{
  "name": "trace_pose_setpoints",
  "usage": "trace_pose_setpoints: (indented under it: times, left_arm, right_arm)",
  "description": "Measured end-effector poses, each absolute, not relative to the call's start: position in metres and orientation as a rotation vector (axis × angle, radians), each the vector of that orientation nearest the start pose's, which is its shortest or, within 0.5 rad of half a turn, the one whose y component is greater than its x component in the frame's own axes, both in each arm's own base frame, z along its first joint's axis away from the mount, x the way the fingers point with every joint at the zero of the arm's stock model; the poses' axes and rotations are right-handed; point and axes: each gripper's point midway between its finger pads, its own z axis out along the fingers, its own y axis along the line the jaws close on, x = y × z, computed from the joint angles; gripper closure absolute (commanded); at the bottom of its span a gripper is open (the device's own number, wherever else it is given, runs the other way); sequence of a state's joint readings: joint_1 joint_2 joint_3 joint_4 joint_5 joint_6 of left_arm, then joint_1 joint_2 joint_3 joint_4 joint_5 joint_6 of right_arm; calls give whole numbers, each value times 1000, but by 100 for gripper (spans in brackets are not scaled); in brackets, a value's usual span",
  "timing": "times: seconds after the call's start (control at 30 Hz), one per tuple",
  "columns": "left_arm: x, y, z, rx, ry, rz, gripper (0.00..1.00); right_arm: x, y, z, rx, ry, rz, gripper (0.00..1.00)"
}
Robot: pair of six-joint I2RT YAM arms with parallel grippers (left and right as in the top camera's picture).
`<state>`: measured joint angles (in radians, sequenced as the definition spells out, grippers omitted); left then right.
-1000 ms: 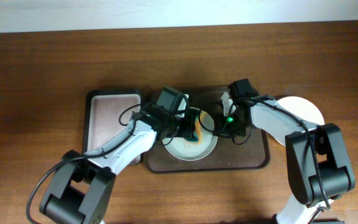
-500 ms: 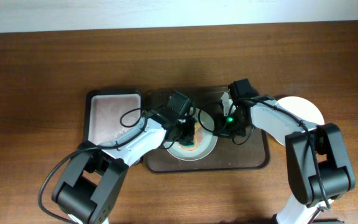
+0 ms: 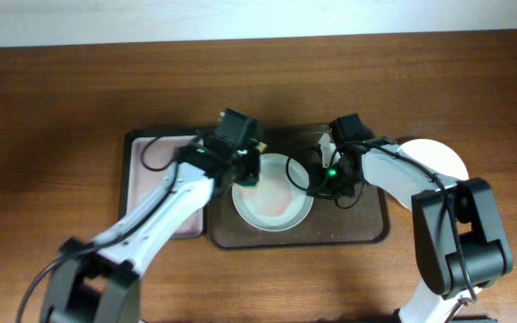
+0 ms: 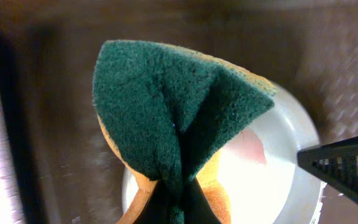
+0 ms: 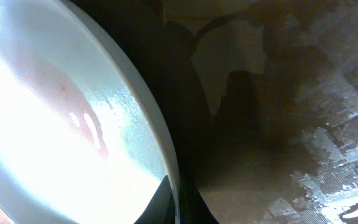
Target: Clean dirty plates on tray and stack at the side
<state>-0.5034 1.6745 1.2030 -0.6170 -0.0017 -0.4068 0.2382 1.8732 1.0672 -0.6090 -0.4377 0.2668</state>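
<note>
A white plate lies on the dark brown tray, with a faint pinkish smear at its centre. My left gripper is shut on a green and orange sponge, held over the plate's upper left rim. My right gripper is shut on the plate's right rim, one finger inside and one outside. Another white plate lies on the table right of the tray, partly hidden by the right arm.
A smaller black-rimmed tray with a pale pinkish inside sits to the left of the brown tray. The wooden table extends all around.
My left gripper has moved the sponge from the plate's centre up and left to its rim. The plate's middle now shows. The right arm has not moved.
</note>
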Motion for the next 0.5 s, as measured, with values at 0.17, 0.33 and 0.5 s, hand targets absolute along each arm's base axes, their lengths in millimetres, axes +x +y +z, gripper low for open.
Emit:
trace_pose_setpoints:
  times: [0.17, 0.33, 0.5]
  left_arm:
    - [357, -154, 118, 4, 2699, -240, 100]
    - [357, -109, 111, -143, 2756, -175, 100]
    - [362, -71, 109, -210, 2766, -121, 100]
  right_arm:
    - [320, 153, 3, 4, 3023, 713, 96]
    - [319, 152, 3, 6, 3025, 707, 96]
    - [319, 152, 3, 6, 3027, 706, 96]
